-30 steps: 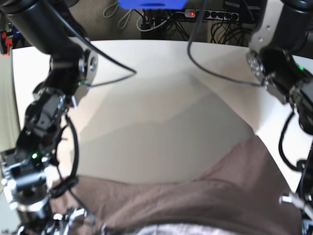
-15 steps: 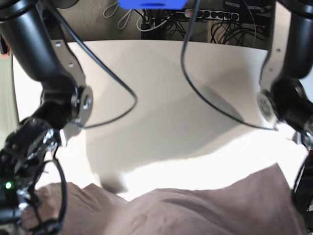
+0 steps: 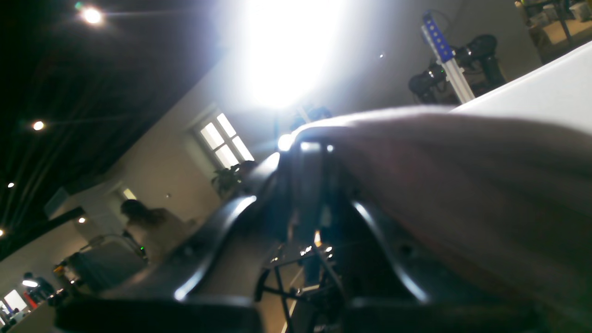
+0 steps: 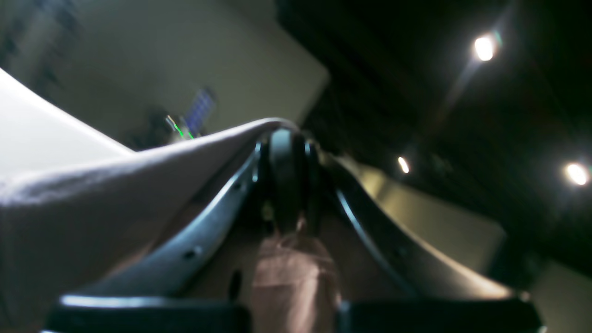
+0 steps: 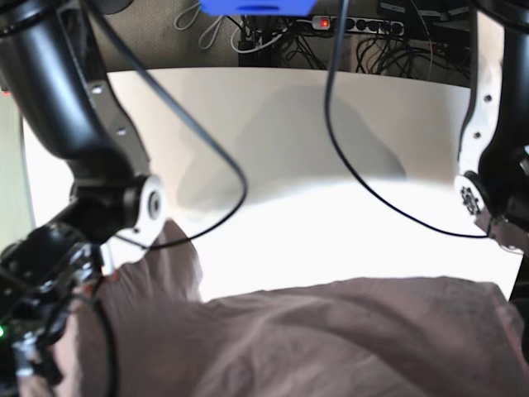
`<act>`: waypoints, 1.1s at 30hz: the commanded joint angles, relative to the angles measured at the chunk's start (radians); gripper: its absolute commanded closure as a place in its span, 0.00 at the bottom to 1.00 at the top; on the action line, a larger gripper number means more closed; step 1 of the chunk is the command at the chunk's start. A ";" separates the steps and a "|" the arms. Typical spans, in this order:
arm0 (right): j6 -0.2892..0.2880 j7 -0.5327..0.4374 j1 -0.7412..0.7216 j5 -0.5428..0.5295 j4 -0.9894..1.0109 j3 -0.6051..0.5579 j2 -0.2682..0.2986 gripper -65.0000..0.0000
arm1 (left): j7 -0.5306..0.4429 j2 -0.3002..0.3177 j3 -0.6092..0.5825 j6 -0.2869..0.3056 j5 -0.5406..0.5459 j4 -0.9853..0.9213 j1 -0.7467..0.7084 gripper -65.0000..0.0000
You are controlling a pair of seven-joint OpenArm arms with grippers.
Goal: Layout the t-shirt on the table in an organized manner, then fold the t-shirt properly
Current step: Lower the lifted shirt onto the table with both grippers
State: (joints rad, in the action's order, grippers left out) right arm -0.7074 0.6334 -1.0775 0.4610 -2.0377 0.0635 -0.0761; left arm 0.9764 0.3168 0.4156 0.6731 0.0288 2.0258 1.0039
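Note:
The mauve t-shirt hangs spread across the lower part of the base view, above the white table, with a sleeve bunched by the arm on the left. In the left wrist view my left gripper is shut on a shirt edge, and the t-shirt drapes off to the right. My right gripper is likewise shut on the t-shirt, which falls to the left, with a fold of cloth between the fingers. Neither gripper's fingertips show in the base view.
Black cables from both arms loop over the table. A power strip and tangled leads lie beyond the far edge, beside a blue object. The wrist views look up at ceiling lights, and a person stands in the room.
Both arms have swung up and outward with the shirt in their grip. The cloth, low at the frame's bottom before, now stretches wider and higher, with a sleeve showing at the left.

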 commanded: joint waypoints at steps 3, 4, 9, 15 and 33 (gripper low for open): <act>0.009 -0.040 0.053 0.002 -0.002 -0.001 -0.001 1.00 | 0.039 0.018 0.065 -0.013 -0.002 0.003 -0.082 1.00; 0.009 -0.050 0.089 0.000 0.001 0.000 -0.001 1.00 | 0.040 0.017 0.082 -0.013 -0.002 0.002 -0.135 1.00; 0.009 -0.116 0.259 -0.006 0.068 0.000 -0.003 1.00 | -0.014 -0.017 0.099 -0.011 0.006 -0.017 -0.399 1.00; 0.009 -0.243 0.409 -0.100 0.249 0.011 0.008 1.00 | -0.201 -0.104 0.099 -0.016 -0.003 -0.138 -0.577 1.00; 0.094 -0.355 0.187 -0.222 1.041 0.011 0.193 1.00 | -0.333 -0.084 0.010 -0.102 -0.251 -0.867 -0.308 1.00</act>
State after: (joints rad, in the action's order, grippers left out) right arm -0.6250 0.3092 -0.8539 0.2539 -0.9764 0.0727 0.1150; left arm 0.6716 0.2188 0.4252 0.5816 -0.2302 1.1416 0.6617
